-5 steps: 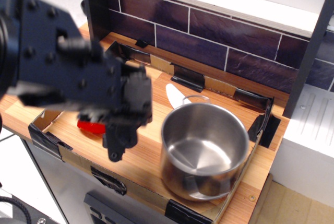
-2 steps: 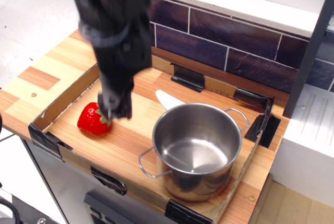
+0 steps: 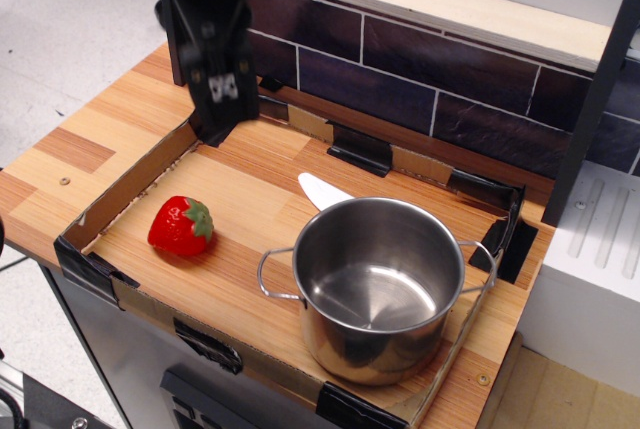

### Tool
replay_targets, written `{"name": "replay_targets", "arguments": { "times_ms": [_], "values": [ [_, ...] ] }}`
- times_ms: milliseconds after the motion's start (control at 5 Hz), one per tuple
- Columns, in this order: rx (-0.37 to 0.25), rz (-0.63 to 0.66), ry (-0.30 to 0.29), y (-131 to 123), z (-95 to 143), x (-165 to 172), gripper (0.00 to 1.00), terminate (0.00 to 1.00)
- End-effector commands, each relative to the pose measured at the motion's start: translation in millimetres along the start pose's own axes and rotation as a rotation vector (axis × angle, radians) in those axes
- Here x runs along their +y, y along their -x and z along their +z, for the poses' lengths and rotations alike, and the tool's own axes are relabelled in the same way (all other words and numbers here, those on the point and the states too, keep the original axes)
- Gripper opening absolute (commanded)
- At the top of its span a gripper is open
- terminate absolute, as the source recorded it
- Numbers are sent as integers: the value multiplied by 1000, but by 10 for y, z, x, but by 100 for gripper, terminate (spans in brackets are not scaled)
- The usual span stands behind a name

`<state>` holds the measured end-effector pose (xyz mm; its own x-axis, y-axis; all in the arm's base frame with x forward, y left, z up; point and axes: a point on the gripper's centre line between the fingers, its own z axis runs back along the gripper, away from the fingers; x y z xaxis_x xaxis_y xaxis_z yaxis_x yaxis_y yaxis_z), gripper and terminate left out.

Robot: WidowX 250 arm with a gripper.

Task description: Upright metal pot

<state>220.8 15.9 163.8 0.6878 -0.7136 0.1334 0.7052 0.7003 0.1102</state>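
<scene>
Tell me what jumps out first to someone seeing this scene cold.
The shiny metal pot grabs the eye first: it stands upright, mouth up and empty, at the front right of the cardboard-edged wooden tray. Next is the bright red strawberry lying at the tray's front left, apart from the pot. The black gripper hangs above the tray's back left corner, holding nothing, and a white utensil pokes out from behind the pot.

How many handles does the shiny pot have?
2. The metal pot stands upright; one wire loop handle sticks out on its left side, the other handle on its right.
</scene>
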Motion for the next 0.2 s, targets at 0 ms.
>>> {"name": "replay_targets", "arguments": {
  "times_ms": [0],
  "values": [
    [-17,2,-21,75,89,108,100,100]
  ]
}}
